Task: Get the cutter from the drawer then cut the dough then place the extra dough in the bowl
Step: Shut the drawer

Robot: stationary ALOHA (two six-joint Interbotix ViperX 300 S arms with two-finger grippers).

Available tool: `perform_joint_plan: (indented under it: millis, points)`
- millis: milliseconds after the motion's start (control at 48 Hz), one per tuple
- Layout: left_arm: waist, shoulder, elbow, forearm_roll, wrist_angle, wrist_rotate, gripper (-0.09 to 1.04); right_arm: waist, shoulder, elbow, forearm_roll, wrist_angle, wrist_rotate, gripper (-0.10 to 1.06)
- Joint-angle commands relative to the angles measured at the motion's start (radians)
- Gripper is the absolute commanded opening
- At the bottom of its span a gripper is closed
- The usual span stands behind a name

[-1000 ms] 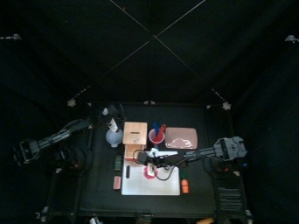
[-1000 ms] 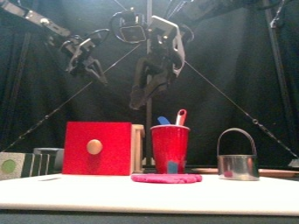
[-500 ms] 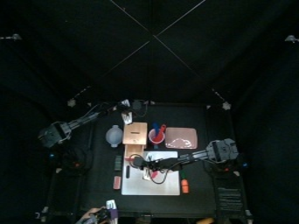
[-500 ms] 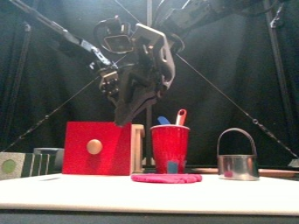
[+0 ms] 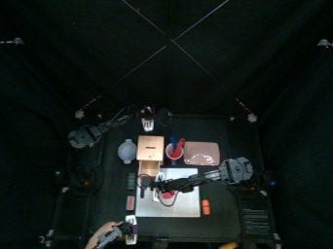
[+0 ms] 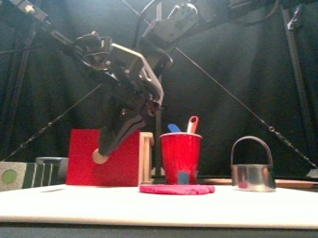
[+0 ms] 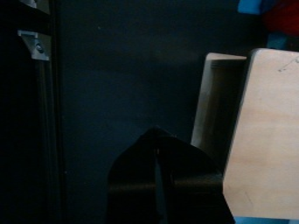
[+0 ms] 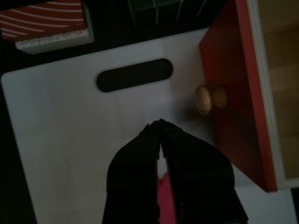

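Hovering over white cutting board (image 8: 70, 114), your right gripper (image 8: 156, 129) was closed, empty, tips just beside drawer knob (image 8: 211, 99); cutter (image 6: 252, 172) stood well apart, past red cup (image 6: 180, 153). Your left gripper (image 7: 156, 136) was closed, empty, beside wooden box (image 7: 268, 131).

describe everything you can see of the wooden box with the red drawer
The wooden box is pale plain wood, standing upright left of the red cup, just behind the white cutting board. Its drawer front is a flat red panel facing the table's front, with one round pale knob at its middle. The right pincer, jaws shut, hangs near the knob, apart from it. Whether the drawer is pulled out at all is unclear.
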Motion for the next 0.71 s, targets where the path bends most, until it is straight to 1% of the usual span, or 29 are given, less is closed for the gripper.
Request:
perform_joint_plan:
  millis: [21, 375, 479, 604, 708]
  points:
    - [-0.006, 0.002, -0.029, 0.003, 0.012, 0.008, 0.31, -0.006, -0.002, -0.063, -0.021, 0.032, 0.000, 0.13]
    - [-0.023, 0.015, 0.003, 0.002, 0.021, 0.014, 0.31, -0.008, 0.052, -0.144, -0.103, 0.126, 0.000, 0.13]
    - [-0.032, 0.015, 0.011, 0.002, 0.021, 0.015, 0.31, -0.008, 0.055, -0.156, -0.112, 0.132, 0.000, 0.13]
    - [-0.063, 0.020, 0.020, 0.003, 0.021, 0.020, 0.31, -0.009, 0.064, -0.163, -0.110, 0.137, 0.002, 0.13]
    - [-0.066, 0.023, 0.021, 0.002, 0.021, 0.026, 0.31, -0.012, 0.069, -0.166, -0.112, 0.137, 0.002, 0.13]
